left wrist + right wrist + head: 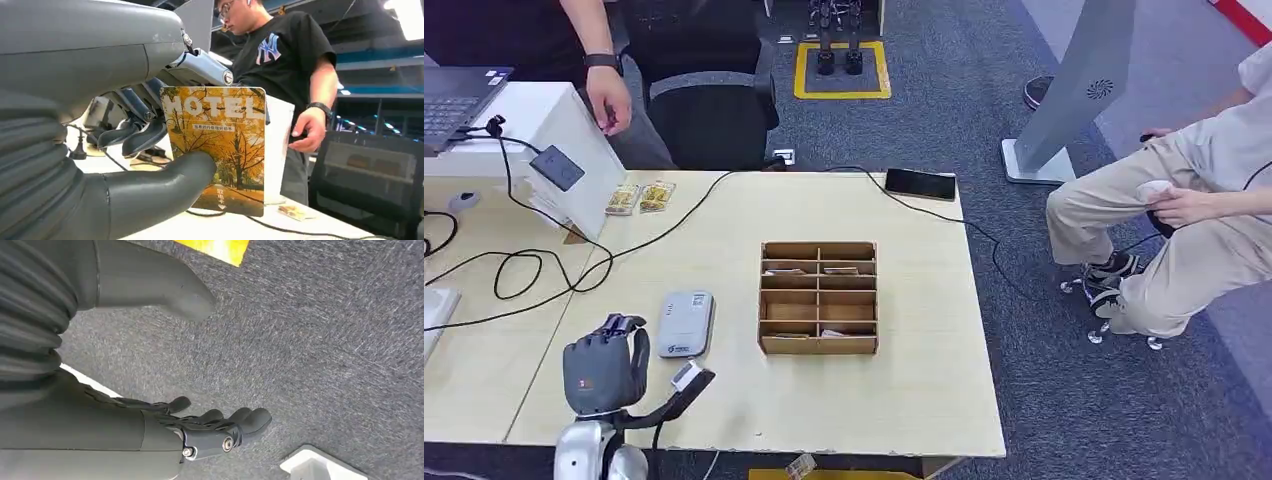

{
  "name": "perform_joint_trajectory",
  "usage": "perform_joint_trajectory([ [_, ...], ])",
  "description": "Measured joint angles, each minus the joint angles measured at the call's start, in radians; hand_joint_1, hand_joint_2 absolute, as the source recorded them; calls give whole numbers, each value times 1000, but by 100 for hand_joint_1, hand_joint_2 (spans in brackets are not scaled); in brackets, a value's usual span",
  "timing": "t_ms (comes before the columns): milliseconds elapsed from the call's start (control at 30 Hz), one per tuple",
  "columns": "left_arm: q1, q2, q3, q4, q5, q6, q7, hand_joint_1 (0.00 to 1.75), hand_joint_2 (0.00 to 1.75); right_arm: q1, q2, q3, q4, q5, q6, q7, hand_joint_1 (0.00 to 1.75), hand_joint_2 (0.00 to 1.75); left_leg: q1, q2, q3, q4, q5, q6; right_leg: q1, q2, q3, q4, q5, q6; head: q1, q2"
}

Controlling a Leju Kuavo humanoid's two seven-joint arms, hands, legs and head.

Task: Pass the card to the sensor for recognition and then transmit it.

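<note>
The card [215,150] is yellow and orange, with a picture of autumn trees and the big white word "HOTEL" across its top; it stands upright, its picture side facing the wrist camera; the left hand [604,365] holds it, thumb pressed on the front near its lower edge and dark fingers behind; the sensor [686,324] is a flat grey box with rounded corners; it lies on the table just beside that hand.
</note>
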Motion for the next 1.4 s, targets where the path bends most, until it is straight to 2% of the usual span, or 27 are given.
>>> perform_joint_trajectory([
  [167, -57, -2, -8, 66, -62, 0, 62, 175, 175, -14, -4, 0, 28, 5, 0, -34, 0, 175, 0, 0, 0, 0, 0, 0, 0, 0, 0, 0, 1, -1, 0, 0],
  [333, -90, 1, -68, 105, -74, 0, 173, 175, 175, -24, -13, 0, 60, 13, 0, -50, 0, 175, 0, 0, 0, 0, 0, 0, 0, 0, 0, 0, 1, -1, 0, 0],
  [433, -108, 1, -92, 123, -72, 0, 185, 175, 175, -32, -17, 0, 75, 14, 0, -55, 0, 175, 0, 0, 0, 0, 0, 0, 0, 0, 0, 0, 1, -1, 0, 0],
  [700, -145, -5, -97, 156, -71, 0, 176, 175, 175, -41, -27, 0, 105, 9, 0, -71, 0, 175, 0, 0, 0, 0, 0, 0, 0, 0, 0, 0, 1, -1, 0, 0],
  [900, -166, -7, -116, 203, -72, 0, 207, 175, 175, -44, -32, 0, 124, 6, 0, -80, 0, 175, 0, 0, 0, 0, 0, 0, 0, 0, 0, 0, 1, -1, 0, 0],
  [1167, -173, -7, -140, 245, -73, 1, 217, 175, 175, -45, -36, 0, 135, 3, 0, -87, 0, 175, 0, 0, 0, 0, 0, 0, 0, 0, 0, 0, 1, -1, 0, 0],
  [1267, -179, -4, -160, 269, -76, 1, 269, 175, 175, -46, -39, 0, 143, -8, 0, -103, 0, 175, 0, 0, 0, 0, 0, 0, 0, 0, 0, 0, 1, -1, 0, 0],
  [1400, -195, 21, -240, 348, -77, 1, 407, 175, 175, -48, -43, 0, 155, -10, 0, -112, 0, 175, 0, 0, 0, 0, 0, 0, 0, 0, 0, 0, 1, -1, 0, 0],
])
